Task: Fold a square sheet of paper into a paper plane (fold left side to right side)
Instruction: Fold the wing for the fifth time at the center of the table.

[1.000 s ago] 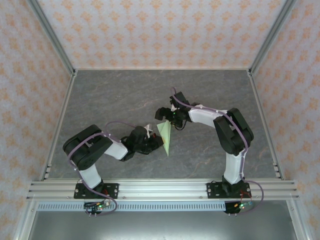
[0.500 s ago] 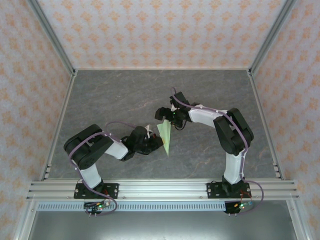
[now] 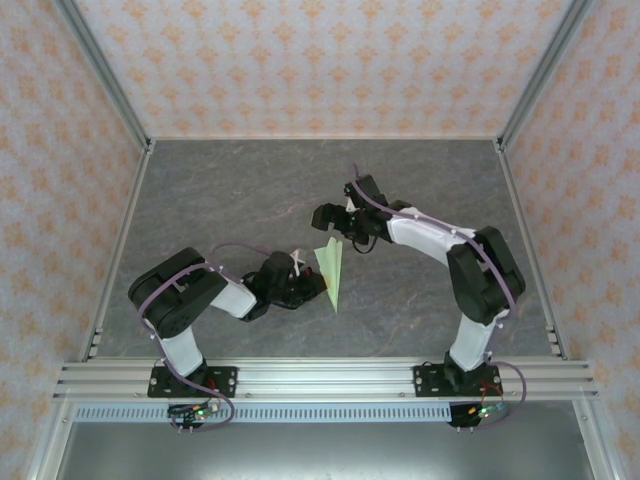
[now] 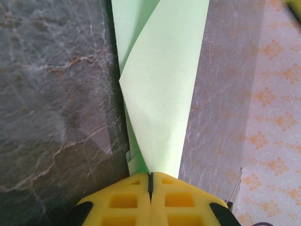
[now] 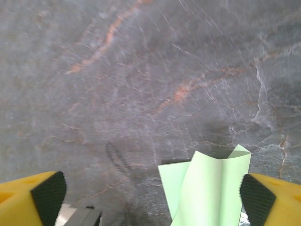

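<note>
Though seemingly loose, pale-green paper plane (image 3: 331, 273)

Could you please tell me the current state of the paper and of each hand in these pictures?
Pale-green folded paper plane: creased into a slim pointed dart, on the grey table, one end pinched.
Left hand: shut on the paper plane.
Right hand: open, fingers either side of the plane's wide end, not gripping.

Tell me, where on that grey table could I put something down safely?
The table's far strip, along the back wall, is bare, as is the strip right of the right arm. The middle is crowded: left gripper and right gripper meet at the paper plane.
</note>
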